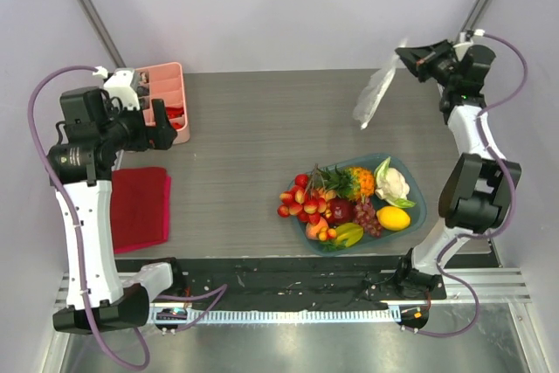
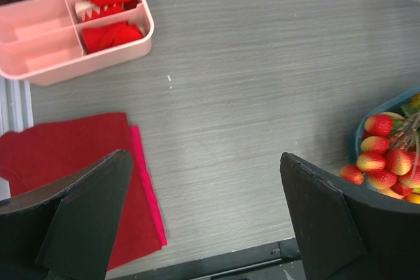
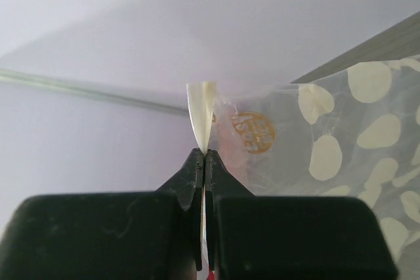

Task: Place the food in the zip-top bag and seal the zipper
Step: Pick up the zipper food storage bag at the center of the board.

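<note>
The zip-top bag (image 1: 375, 95) hangs in the air at the upper right of the overhead view, clear of the table (image 1: 253, 141), its white dots showing through the plastic. The right gripper (image 1: 404, 55) has its fingers pressed together on the bag's top edge; in the right wrist view a whitish strip of the bag (image 3: 354, 136) sticks up out of the closed tips (image 3: 205, 155).

The food (image 1: 345, 203) is piled below it on a teal plate (image 1: 422, 201) at the lower right, with red berries on the pile's left and a lemon (image 1: 393, 218) and a cauliflower (image 1: 393, 183) on its right.

At the far left, the left gripper (image 1: 163, 133) hovers with its fingers spread wide and nothing between them (image 2: 205, 159). Just above it in the frame sits a pink compartment tray (image 1: 166, 93), and a red cloth (image 1: 140, 207) lies below.
</note>
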Robot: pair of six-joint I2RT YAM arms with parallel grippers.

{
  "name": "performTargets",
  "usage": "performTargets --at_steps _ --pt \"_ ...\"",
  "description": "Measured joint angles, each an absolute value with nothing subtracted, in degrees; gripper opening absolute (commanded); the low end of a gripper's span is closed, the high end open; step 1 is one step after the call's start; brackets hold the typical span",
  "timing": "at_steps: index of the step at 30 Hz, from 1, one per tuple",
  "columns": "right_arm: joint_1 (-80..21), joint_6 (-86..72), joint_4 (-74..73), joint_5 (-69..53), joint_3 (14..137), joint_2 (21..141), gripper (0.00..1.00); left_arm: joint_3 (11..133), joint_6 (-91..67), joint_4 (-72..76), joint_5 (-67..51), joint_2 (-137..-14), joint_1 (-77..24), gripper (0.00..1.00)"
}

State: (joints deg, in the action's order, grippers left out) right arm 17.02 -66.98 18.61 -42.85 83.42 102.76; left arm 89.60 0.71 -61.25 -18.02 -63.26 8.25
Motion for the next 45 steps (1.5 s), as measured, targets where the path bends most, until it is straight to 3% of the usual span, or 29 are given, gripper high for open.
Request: performTargets --at_steps 11,19,32,45 --pt "-4.86 -64.18 0.6 -35.27 75.26 85.06 0.01 90.5 -1.06 -60.58 -25.67 -63.61 1.58 0.93" --pt "-17.23 -63.13 -5.06 -26.57 69.47 77.17 0.01 85.43 -9.1 -53.36 -28.58 -64.16 -13.04 0.86" --pt "-30.3 -56.27 -9.26 -19.57 69.1 77.71 0.01 72.44 -20.82 -37.58 -27.0 -70.35 -31.2 0.72" --pt "-32.51 -55.33 -9.3 -17.41 69.1 81.03 0.01 70.67 -24.97 -29.08 -23.46 -72.6 -34.17 0.62"
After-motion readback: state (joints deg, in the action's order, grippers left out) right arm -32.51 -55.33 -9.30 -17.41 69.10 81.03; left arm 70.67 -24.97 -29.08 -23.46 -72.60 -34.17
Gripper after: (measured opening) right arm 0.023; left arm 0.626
